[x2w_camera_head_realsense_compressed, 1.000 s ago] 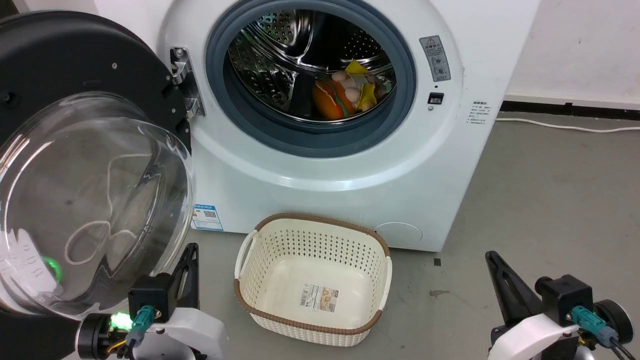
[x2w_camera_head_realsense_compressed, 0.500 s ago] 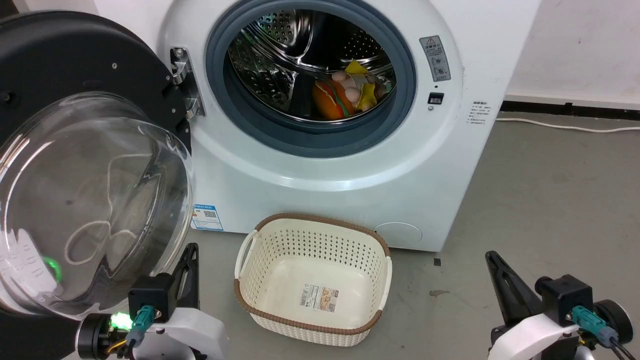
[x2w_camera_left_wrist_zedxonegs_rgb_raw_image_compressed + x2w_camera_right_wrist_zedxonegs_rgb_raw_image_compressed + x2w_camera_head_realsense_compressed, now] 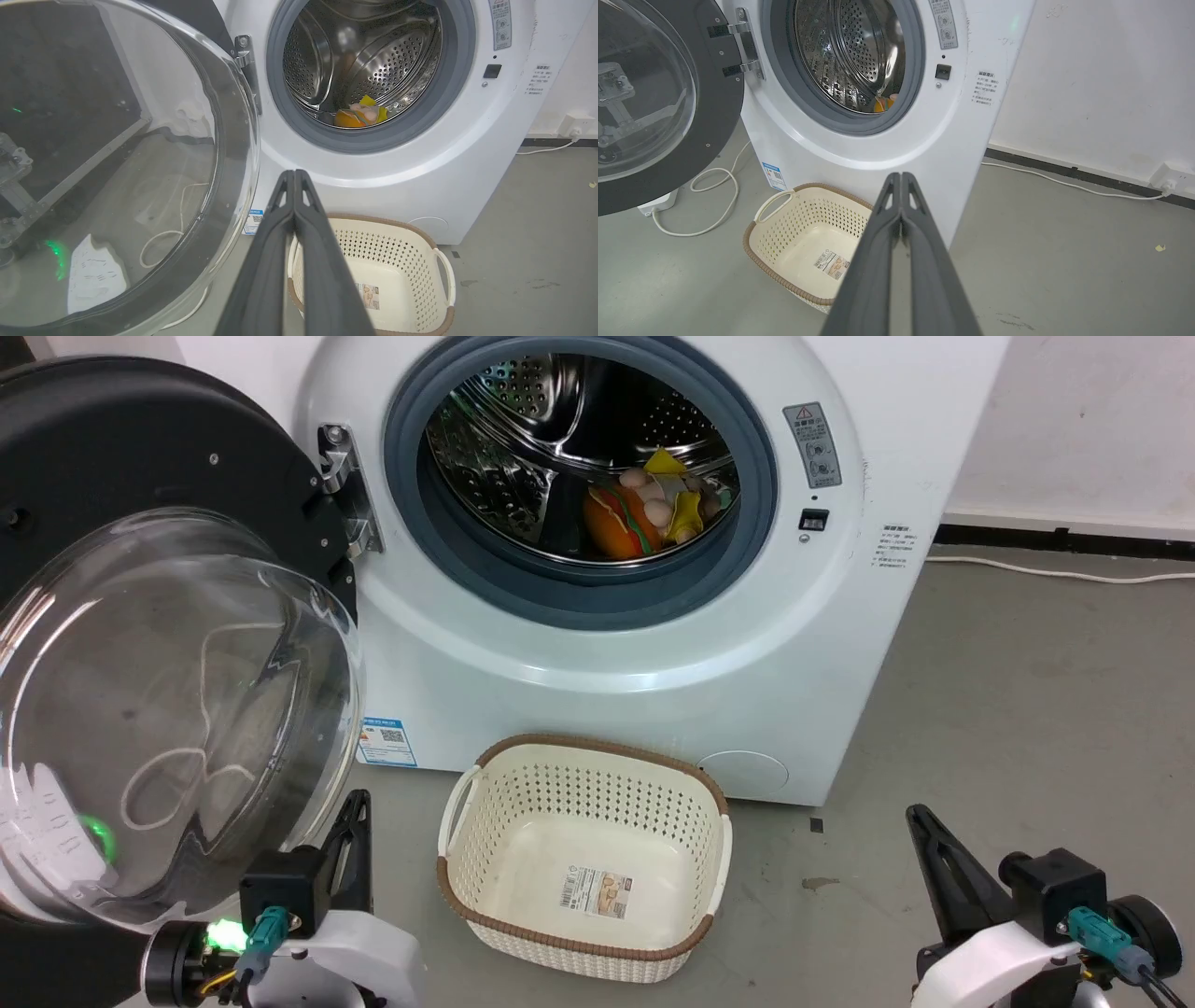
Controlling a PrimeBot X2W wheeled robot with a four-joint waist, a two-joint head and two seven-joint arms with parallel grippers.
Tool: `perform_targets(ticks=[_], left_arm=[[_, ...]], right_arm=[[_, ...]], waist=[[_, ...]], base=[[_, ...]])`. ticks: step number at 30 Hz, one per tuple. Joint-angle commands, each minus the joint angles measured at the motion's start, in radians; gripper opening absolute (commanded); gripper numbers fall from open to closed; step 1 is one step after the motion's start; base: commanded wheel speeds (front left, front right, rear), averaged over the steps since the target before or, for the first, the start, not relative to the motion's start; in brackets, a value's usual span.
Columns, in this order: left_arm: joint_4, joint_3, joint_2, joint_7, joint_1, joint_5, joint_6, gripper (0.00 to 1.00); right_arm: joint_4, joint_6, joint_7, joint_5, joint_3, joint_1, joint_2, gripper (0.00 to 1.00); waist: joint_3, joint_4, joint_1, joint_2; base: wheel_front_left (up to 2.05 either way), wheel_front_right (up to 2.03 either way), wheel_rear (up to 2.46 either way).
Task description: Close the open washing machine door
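Head view. Door (image 3: 140, 448) swung wide open at far left, hung on its hinge at the washer's (image 3: 607, 653) left side, glass bowl bulging out toward the robot. Porthole uncovered; bright toys (image 3: 635, 513) lie in the drum. Basket (image 3: 597, 743) on the floor (image 3: 1027, 709), just in front of the washer. Left jaws low at lower left, left finger (image 3: 353, 831) pointing up, just beside the door's lower rim; contact cannot be told. Right jaws low at lower right, right finger (image 3: 943, 873) pointing up over bare floor, well apart from the washer.

Left wrist view. Jaws together, the tips meeting. They aim at the washer's front below the porthole, with the door's glass close on their left and the basket beneath.

Right wrist view. Jaws together and holding nothing. They point at the washer's lower right front, with the basket to their left and the open door at far left.
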Motion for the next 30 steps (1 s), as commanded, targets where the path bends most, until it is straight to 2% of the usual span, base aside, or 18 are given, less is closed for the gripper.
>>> perform_targets(ticks=[1, 25, 26, 30], left_arm=[[-0.004, 0.000, 0.000, 0.000, 0.013, 0.003, 0.003, 0.00], [-0.004, 0.000, 0.000, 0.000, 0.013, 0.003, 0.003, 0.00], [0.000, 0.000, 0.000, 0.000, 0.000, 0.000, 0.000, 1.00], [0.001, -0.002, 0.000, -0.001, 0.000, -0.001, 0.000, 1.00]], right_arm=[[-0.005, 0.001, 0.000, -0.007, 0.000, -0.014, 0.000, 0.00], [-0.005, 0.001, 0.000, -0.007, 0.000, -0.014, 0.000, 0.00], [0.000, 0.000, 0.000, 0.000, 0.000, 0.000, 0.000, 1.00], [0.001, 0.000, -0.001, 0.002, 0.000, 0.001, 0.000, 1.00]], waist=[[0.000, 0.000, 0.0000, -0.0001], [0.000, 0.000, 0.0000, -0.0001], [0.000, 0.000, 0.0000, -0.0001], [0.000, 0.000, 0.0000, -0.0001]], base=[[0.00, 0.00, 0.00], [0.00, 0.00, 0.00], [0.00, 0.00, 0.00], [0.00, 0.00, 0.00]])
